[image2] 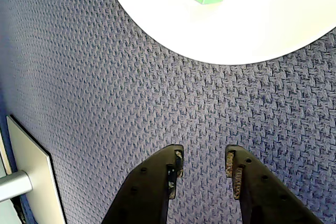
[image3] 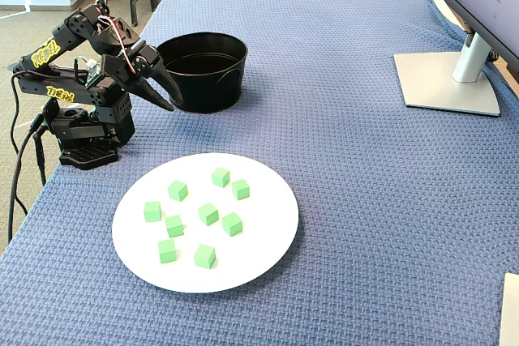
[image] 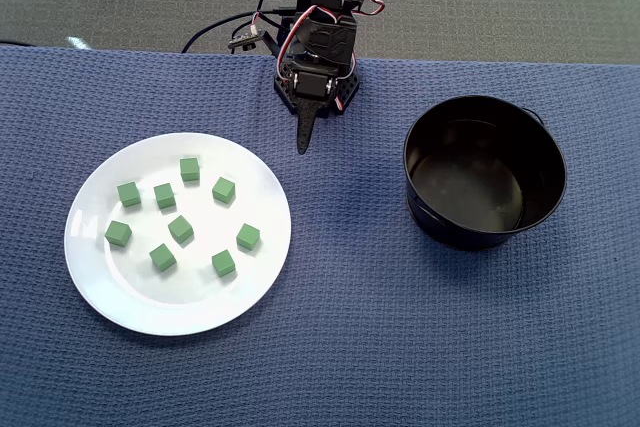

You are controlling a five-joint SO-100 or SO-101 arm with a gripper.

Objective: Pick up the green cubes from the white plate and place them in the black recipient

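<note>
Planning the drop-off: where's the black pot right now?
In the overhead view the black pot sits right of the white plate, near the arm's base.

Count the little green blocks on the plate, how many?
9 green cubes, all on the white plate: four across the far side, three through the middle, two nearest the camera. None show in the black pot.

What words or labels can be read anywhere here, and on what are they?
Yellow lettering on the black robot arm, on its upper link and the link below, in the fixed view: too small and blurred to read.
Green cubes, white plate, black pot, blue cloth, monitor stand: no text.
</note>
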